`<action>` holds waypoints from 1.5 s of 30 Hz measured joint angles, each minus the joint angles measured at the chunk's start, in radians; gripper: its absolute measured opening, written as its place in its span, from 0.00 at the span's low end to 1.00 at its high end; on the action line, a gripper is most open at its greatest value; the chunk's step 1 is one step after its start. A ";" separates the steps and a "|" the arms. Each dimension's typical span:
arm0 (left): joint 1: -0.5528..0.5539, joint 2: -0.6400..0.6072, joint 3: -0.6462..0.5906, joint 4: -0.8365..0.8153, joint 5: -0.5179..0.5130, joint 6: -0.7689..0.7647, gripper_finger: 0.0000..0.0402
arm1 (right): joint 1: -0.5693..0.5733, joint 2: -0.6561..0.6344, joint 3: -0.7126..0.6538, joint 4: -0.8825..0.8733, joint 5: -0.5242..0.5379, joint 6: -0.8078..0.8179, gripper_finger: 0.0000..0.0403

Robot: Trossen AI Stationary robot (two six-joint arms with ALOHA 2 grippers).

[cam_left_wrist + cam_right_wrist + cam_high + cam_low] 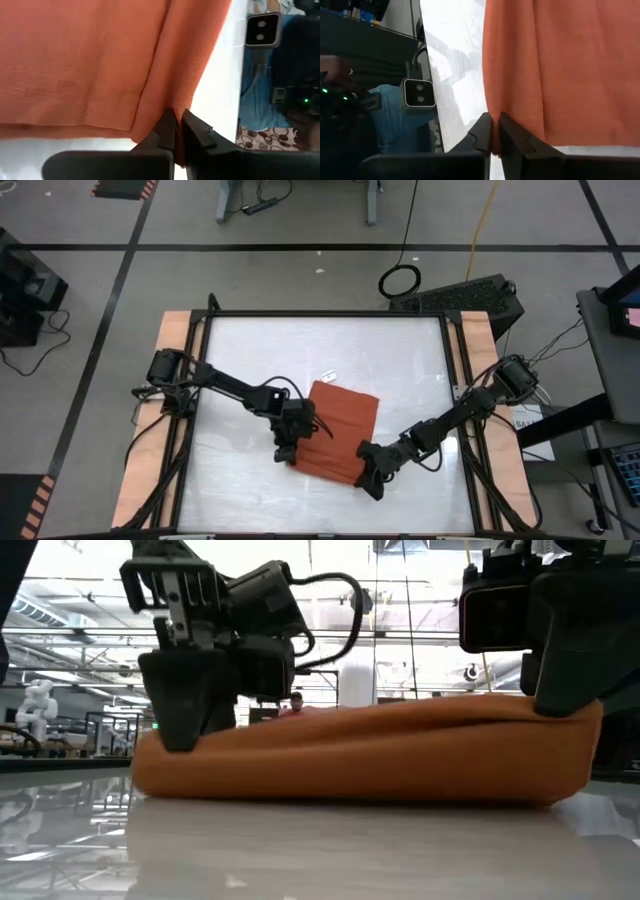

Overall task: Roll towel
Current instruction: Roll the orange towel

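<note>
Centrally on the white table (pixel 240 370): rust-orange towel (pixel 338 430), lying slightly skewed, near edge folded over into a soft rounded hump. Seen level across the tabletop as a long low mound, bulging at both ends. Pinched at the near left corner by the left gripper (pixel 287 450), fingers (pixel 165 131) closed tight on a fold of cloth. Pinched likewise at the near right corner by the right gripper (pixel 368 472), fingers (pixel 482 131) clamped on the towel's edge. Both arms reaching inward from the table's side rails, wrists angled down toward the near edge of the cloth. Just beyond the towel's far left corner, a small white scrap (pixel 328 375) on the tabletop. Behind the far right table corner, a black coil of cable (pixel 400 280) on the floor.
</note>
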 joint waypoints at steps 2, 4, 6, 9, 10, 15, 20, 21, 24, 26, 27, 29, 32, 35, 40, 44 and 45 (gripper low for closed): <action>-0.001 0.019 0.000 -0.004 0.000 -0.014 0.03 | -0.005 0.000 0.000 -0.002 -0.008 0.013 0.06; -0.001 0.027 -0.005 -0.030 0.006 -0.023 0.03 | -0.002 0.000 -0.001 -0.011 -0.041 0.015 0.09; -0.001 0.028 -0.003 -0.011 0.012 -0.024 0.03 | 0.003 0.000 -0.001 -0.009 -0.061 0.015 0.13; -0.001 0.028 -0.003 -0.002 0.034 -0.024 0.03 | 0.005 -0.001 -0.001 0.004 -0.058 0.011 0.19; -0.001 0.029 -0.003 0.000 0.039 -0.024 0.03 | 0.005 -0.001 -0.001 0.007 -0.056 -0.001 0.20; 0.002 0.029 -0.003 0.008 0.048 -0.025 0.03 | 0.025 -0.001 0.010 0.120 -0.087 -0.192 0.28; 0.014 0.029 -0.003 0.016 0.067 -0.049 0.03 | 0.077 -0.001 0.083 -0.016 0.018 -0.426 0.29; 0.017 0.029 -0.003 0.018 0.068 -0.050 0.03 | 0.088 -0.001 0.098 -0.053 0.045 -0.469 0.29; 0.025 0.029 -0.003 0.023 0.068 -0.052 0.03 | 0.118 -0.001 0.131 -0.128 0.136 -0.584 0.29; 0.031 0.030 -0.003 0.026 0.068 -0.058 0.03 | 0.133 -0.001 0.132 -0.138 0.191 -0.633 0.29; 0.035 0.029 -0.003 0.026 0.069 -0.061 0.03 | 0.138 -0.001 0.132 -0.139 0.223 -0.643 0.29; 0.042 0.030 -0.003 0.033 0.073 -0.074 0.03 | 0.146 -0.001 0.132 -0.146 0.282 -0.651 0.29; 0.055 0.030 -0.003 0.042 0.085 -0.077 0.03 | 0.156 -0.001 0.132 -0.154 0.351 -0.666 0.32; 0.070 0.030 -0.003 0.041 0.094 -0.081 0.03 | 0.158 -0.001 0.132 -0.168 0.392 -0.669 0.39; 0.091 0.030 -0.003 0.041 0.105 -0.102 0.03 | 0.158 0.010 0.132 -0.168 0.391 -0.656 0.52; 0.104 0.030 -0.003 0.041 0.109 -0.104 0.03 | 0.158 0.046 0.132 -0.167 0.391 -0.585 0.55; 0.105 0.030 -0.002 0.041 0.110 -0.110 0.03 | 0.159 0.058 0.132 -0.167 0.391 -0.571 0.54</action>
